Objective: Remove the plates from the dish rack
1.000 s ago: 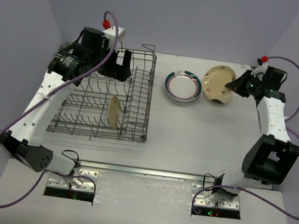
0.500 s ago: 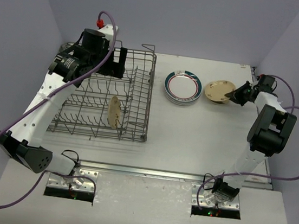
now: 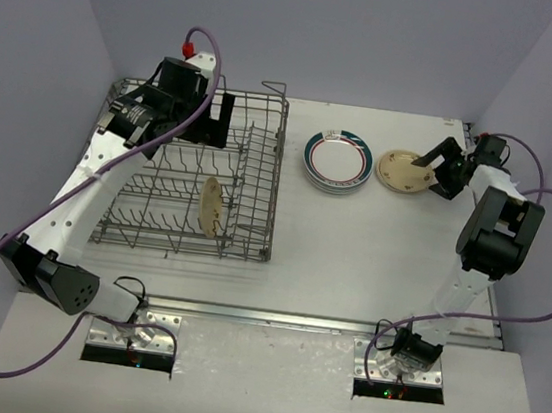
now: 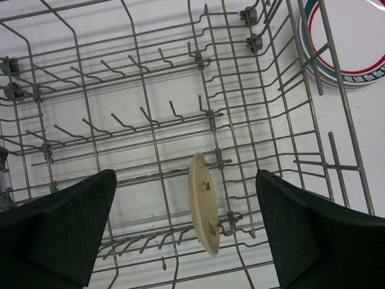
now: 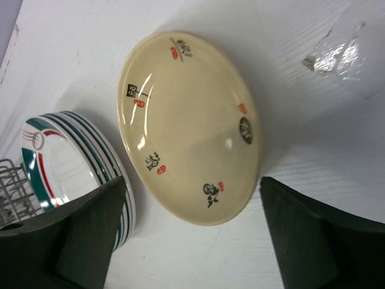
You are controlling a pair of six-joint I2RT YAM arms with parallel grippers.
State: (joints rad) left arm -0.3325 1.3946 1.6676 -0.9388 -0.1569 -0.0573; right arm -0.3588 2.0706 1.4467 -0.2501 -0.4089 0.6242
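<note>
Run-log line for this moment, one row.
left tool: open, over rack | rack: one upright plate | right tool: open, at tan plate on table | banded stack: beside it

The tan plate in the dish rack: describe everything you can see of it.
A small round tan plate, glazed-looking, cream-beige, with small red-and-black marks on its face. It stands on edge, nearly upright, between tines in the near right part of the dish rack, the only plate there. Only rack wires touch it.
</note>
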